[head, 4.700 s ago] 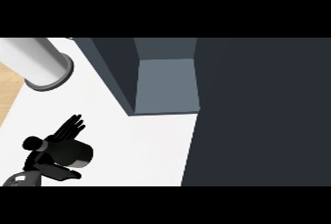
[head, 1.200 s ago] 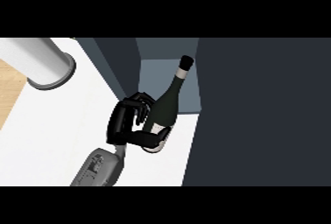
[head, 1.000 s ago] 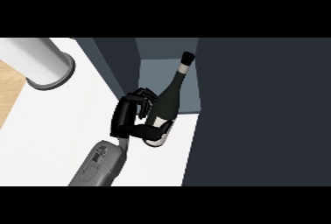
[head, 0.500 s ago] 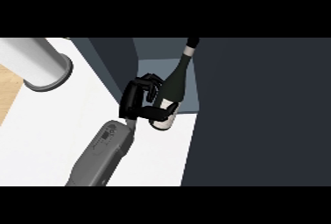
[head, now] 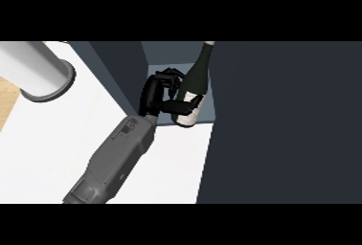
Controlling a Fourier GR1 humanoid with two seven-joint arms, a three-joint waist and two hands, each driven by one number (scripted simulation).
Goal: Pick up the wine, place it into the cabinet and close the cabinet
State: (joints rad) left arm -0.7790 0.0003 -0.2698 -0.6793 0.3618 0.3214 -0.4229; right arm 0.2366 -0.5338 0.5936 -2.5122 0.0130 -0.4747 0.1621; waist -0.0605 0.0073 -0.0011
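Note:
The wine bottle (head: 197, 76) is dark with a pale label at its base. It stands tilted, its neck pointing away from me, at the mouth of the open cabinet compartment (head: 167, 53). My left hand (head: 151, 93) is shut on the bottle's lower body: the fingers wrap it from the left and the thumb crosses over the label. The hand and the bottle's base sit at the compartment's front edge, and the grey forearm runs down to the lower left. My right hand does not show.
A wide dark panel (head: 283, 124) of the cabinet fills the right side, right next to the bottle. A grey cylinder (head: 35, 72) stands at the upper left on the white counter (head: 50, 143). The cabinet's dark side wall (head: 113, 67) lies left of the hand.
The left hand, bottle in its hold, has moved away from me and slightly right, from the counter in front of the cabinet into the compartment's mouth. The forearm has stretched out further.

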